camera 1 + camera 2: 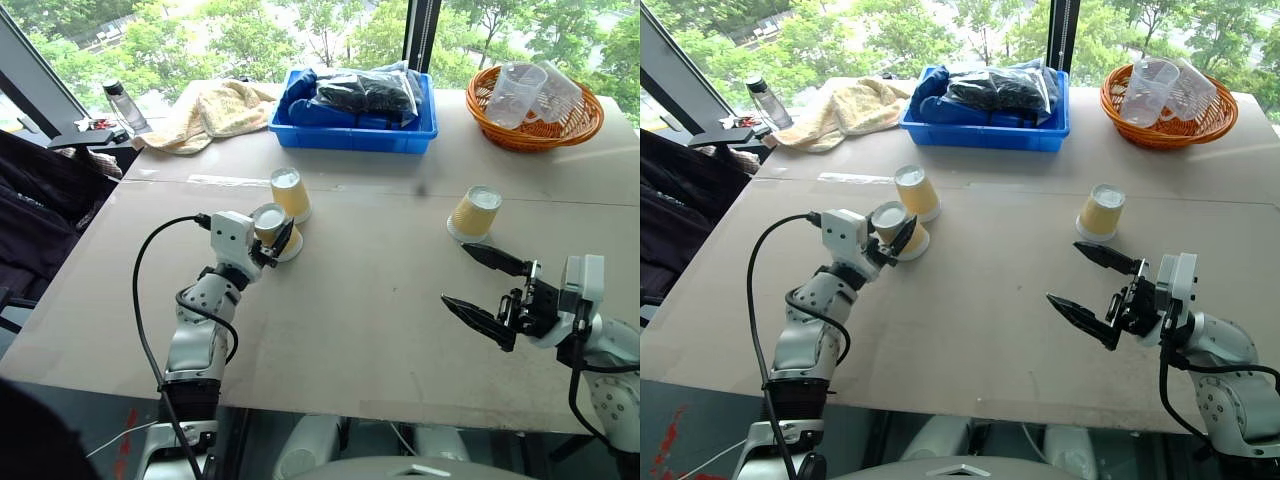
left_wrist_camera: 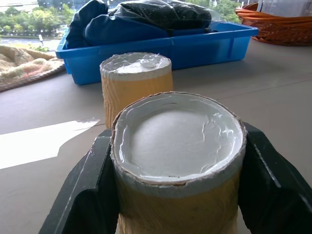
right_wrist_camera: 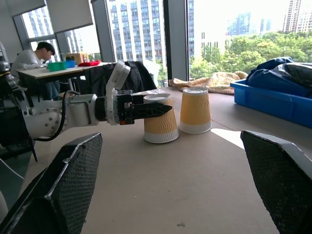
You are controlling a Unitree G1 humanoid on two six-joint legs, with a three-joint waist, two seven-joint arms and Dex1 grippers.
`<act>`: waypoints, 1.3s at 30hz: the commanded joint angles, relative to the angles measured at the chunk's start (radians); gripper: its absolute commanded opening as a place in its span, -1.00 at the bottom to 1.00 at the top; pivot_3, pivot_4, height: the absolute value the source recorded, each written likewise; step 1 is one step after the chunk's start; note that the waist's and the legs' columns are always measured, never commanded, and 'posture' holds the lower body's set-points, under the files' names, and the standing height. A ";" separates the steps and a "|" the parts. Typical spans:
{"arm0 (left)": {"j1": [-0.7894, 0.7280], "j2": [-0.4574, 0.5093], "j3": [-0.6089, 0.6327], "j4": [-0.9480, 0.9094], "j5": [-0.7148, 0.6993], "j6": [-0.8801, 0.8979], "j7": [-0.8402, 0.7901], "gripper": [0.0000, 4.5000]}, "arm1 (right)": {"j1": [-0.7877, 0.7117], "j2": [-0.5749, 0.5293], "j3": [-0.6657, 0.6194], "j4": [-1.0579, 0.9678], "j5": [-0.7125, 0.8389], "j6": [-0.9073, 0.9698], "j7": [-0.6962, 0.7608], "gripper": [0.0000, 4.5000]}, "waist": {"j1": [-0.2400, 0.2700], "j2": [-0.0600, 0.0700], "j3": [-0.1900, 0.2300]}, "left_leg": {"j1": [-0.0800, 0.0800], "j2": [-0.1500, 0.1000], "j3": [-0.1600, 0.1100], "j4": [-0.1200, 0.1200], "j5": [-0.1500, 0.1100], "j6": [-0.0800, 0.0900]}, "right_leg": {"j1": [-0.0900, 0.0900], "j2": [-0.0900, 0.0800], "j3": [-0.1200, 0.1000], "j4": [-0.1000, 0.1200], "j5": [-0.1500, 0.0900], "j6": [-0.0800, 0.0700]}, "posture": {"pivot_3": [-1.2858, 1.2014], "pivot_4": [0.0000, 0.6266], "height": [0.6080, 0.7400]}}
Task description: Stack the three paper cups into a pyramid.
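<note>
No pyramid yet. Left gripper (image 1: 272, 238) clamped on near cup (image 1: 270, 232) left of centre, touching second cup (image 1: 290, 194); third cup (image 1: 474, 214) apart, right. Right gripper (image 1: 489, 291) agape, empty, lower right.

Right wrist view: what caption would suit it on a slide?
Left gripper clamps one upside-down paper cup beside another.

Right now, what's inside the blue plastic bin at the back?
The blue plastic bin holds dark blue folded fabric with a black item in a clear plastic bag on top. Anything underneath is covered.
</note>
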 commanded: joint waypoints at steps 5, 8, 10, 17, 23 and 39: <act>-0.022 0.088 -0.180 -0.167 -0.103 0.024 -0.352 0.08 | -0.007 -0.004 -0.025 -0.009 0.016 -0.001 -0.006 1.00 | 0.000 0.000 0.000 | -0.001 0.000 0.000 0.001 0.000 0.000 | 0.000 0.000 0.000 0.000 0.000 0.000 | 0.03 -0.52 1.00; -0.021 0.124 -0.263 -0.228 -0.139 0.067 -0.479 0.08 | -0.002 -0.005 -0.028 -0.016 0.018 0.001 -0.010 1.00 | -0.002 0.000 0.000 | -0.001 0.000 0.000 0.000 0.000 0.000 | 0.000 0.000 0.000 0.000 0.000 0.000 | 0.03 -0.52 1.00; -0.012 0.139 -0.295 -0.251 -0.159 0.086 -0.532 0.08 | 0.004 -0.005 -0.031 -0.020 0.020 0.002 -0.013 1.00 | -0.005 0.000 0.000 | -0.001 0.000 0.000 0.000 0.000 0.000 | 0.000 0.000 0.000 0.000 0.000 0.000 | 0.03 -0.52 1.00; -0.008 0.134 -0.337 -0.227 -0.125 0.040 -0.584 0.08 | 0.041 -0.037 -0.038 -0.046 0.036 0.023 0.001 1.00 | -0.004 0.001 0.000 | -0.001 0.000 0.000 0.000 0.000 0.000 | -0.001 0.000 0.000 0.001 0.000 0.000 | 0.03 -0.52 1.00; -0.022 0.138 -0.348 -0.178 -0.077 -0.009 -0.607 0.08 | 0.092 -0.138 -0.046 -0.046 0.041 0.050 0.087 1.00 | -0.001 0.000 0.001 | -0.001 0.000 0.000 0.000 0.000 0.000 | -0.001 0.000 0.000 0.001 0.000 0.000 | 0.03 -0.52 1.00; -0.015 0.097 -0.251 -0.216 -0.177 0.003 -0.558 0.98 | 0.136 -0.100 -0.060 0.104 -0.018 -0.095 0.233 1.00 | -0.002 -0.001 0.002 | -0.001 0.000 0.000 0.001 0.000 0.000 | -0.001 0.000 0.000 0.001 0.000 0.000 | 0.03 -0.52 1.00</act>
